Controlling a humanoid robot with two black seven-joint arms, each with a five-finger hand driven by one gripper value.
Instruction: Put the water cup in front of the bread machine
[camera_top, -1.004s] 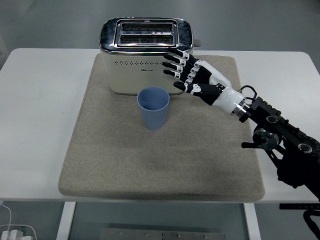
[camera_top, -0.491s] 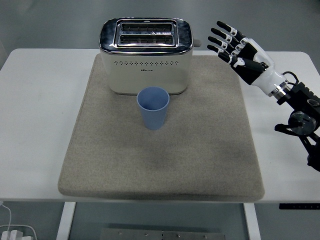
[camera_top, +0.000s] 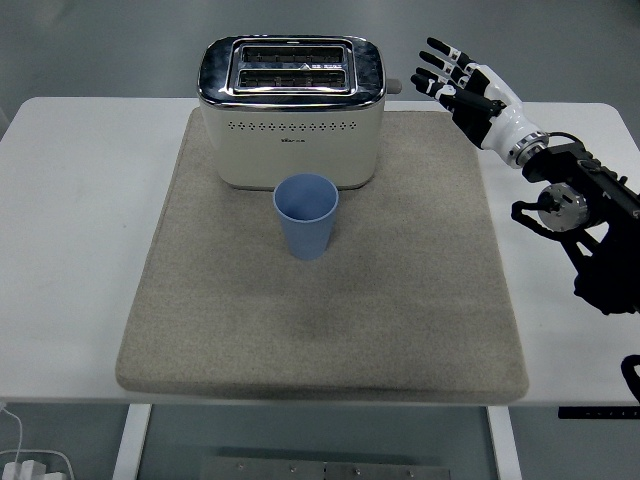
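The white counter (camera_top: 80, 200) carried a large grey-beige mat (camera_top: 330, 320) that covered most of its middle, and on the mat's far part, toward the counter's far edge, stood the cream and chrome bread machine (camera_top: 292, 108) with its two slots facing up. The right arm reached in from the counter's right edge, and its right hand (camera_top: 462, 84) had drawn back: a second before it lay against the bread machine's right side close to the cup, and now it was lifted clear beyond the mat's far right corner, fingers spread and holding nothing. That retreat suggested the placing was finished and the arm was simply clearing away. The left arm was not in view. The water cup (camera_top: 306, 215), a plain pale blue tumbler, stood upright and empty on the mat just in front of the bread machine's front face, roughly centred on it, unmoved over the last second, so the task looked complete.
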